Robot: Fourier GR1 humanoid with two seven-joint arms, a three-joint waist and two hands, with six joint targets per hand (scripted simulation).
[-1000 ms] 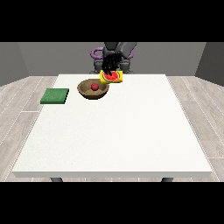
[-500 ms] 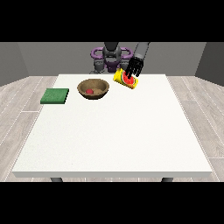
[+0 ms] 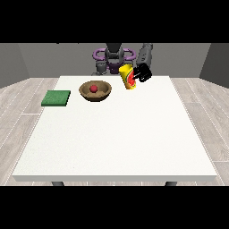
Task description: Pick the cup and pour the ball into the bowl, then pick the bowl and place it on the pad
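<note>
White table (image 3: 116,134) on a wood-plank floor, grey walls behind; everything sits along the far edge, so the wide near part of the top is open room. Hand at the view's right (image 3: 143,73) hangs above the far edge, black fingers curled round the yellow cup (image 3: 128,76), which is tilted with its red print facing the camera. Brown bowl (image 3: 95,91) with the red ball (image 3: 93,88) in it sits well to the view's left of that hand, the green pad (image 3: 56,98) further left near the table's left edge; the other hand isn't visible.
</note>
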